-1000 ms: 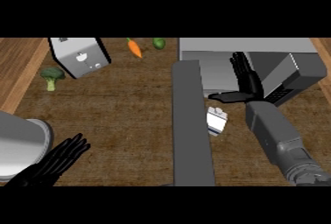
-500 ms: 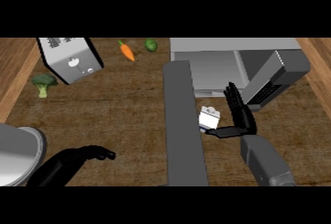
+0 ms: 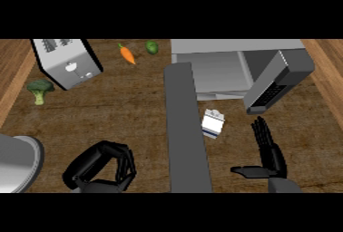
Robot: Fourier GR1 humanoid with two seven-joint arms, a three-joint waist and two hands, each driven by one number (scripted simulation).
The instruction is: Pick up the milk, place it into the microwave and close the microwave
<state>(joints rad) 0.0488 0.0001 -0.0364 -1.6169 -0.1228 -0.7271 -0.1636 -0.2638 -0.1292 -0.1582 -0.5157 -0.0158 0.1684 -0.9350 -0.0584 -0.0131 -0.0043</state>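
Milk (image 3: 213,123): on counter, ahead-left of right hand (image 3: 269,154), apart from it.
Right hand: fingers straight, thumb out, holding nothing.
Left hand (image 3: 102,166): curled, empty (low in view).
Microwave (image 3: 231,68): door (image 3: 278,81) open, beyond right hand.

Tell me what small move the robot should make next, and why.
Probably move the right hand left toward the milk and curl round it. The hand is open, apart from the carton, which stands on the counter before the open microwave.
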